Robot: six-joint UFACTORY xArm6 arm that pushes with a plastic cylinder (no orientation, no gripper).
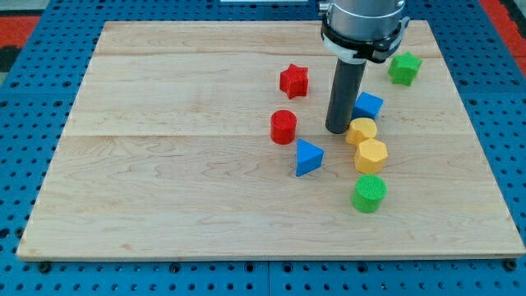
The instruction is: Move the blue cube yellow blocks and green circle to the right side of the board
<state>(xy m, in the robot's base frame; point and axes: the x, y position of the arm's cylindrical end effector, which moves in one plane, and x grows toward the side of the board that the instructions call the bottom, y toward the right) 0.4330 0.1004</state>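
**Inspector:** Where did the blue cube [368, 105] stand?

**Assessor:** Right of the board's middle, well short of the wooden surface's [164, 197] right edge. My tip [339, 130] sat just left of the cube, at its lower-left corner, apparently touching or nearly so. There were no jaws to report; the arm ended in a plain rod.

**Inspector:** And outward from the cube?

**Assessor:** Directly below it, a round yellow block [361, 131], then a yellow hexagon [371, 155] touching that, then the green circle [369, 194] a little apart. A green star [404, 68] lay above and right of the cube. Left of the cube: red star [294, 80], red cylinder [283, 127], blue triangle [308, 157].

**Inspector:** Risks?

**Assessor:** In my judgement, an off-centre push would spin the cube aside. The rod could also clip the round yellow block and scatter the column unevenly.
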